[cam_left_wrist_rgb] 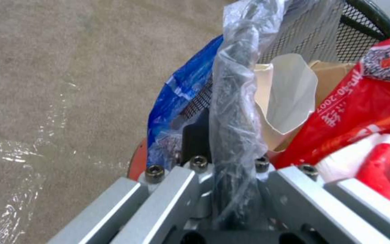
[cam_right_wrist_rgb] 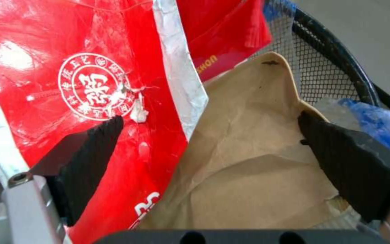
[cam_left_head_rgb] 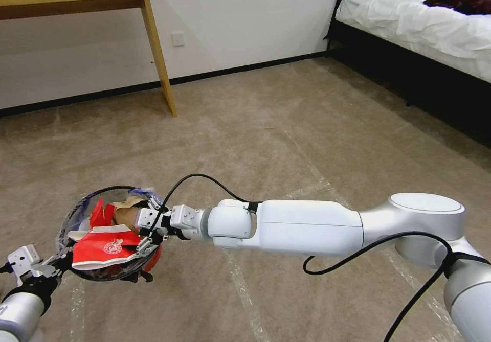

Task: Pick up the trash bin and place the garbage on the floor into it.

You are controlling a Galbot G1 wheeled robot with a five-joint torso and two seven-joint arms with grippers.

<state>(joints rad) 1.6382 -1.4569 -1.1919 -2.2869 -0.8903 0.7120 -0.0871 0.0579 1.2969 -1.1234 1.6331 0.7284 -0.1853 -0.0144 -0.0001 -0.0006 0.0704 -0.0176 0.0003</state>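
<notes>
The trash bin (cam_left_head_rgb: 84, 199), black mesh with a red base and a clear liner, hangs low at my left above the floor (cam_left_head_rgb: 266, 127). My left gripper (cam_left_head_rgb: 56, 260) is shut on its liner-wrapped rim (cam_left_wrist_rgb: 235, 112). The bin holds garbage: a red wrapper (cam_left_head_rgb: 105, 247), brown paper (cam_left_head_rgb: 128, 209) and blue plastic (cam_left_head_rgb: 148, 195). My right gripper (cam_left_head_rgb: 146, 229) reaches in over the bin's top, open. Its black fingers (cam_right_wrist_rgb: 91, 145) straddle the red wrapper (cam_right_wrist_rgb: 82, 84) and the brown paper (cam_right_wrist_rgb: 249, 152), gripping neither. White paper (cam_left_wrist_rgb: 289, 95) and the red wrapper (cam_left_wrist_rgb: 357, 112) lie just inside the rim.
A wooden desk leg (cam_left_head_rgb: 161, 61) stands by the white wall at the back left. A bed (cam_left_head_rgb: 424, 20) with white sheets and a dark garment fills the back right. Open carpet with tape lines (cam_left_head_rgb: 240, 291) lies between.
</notes>
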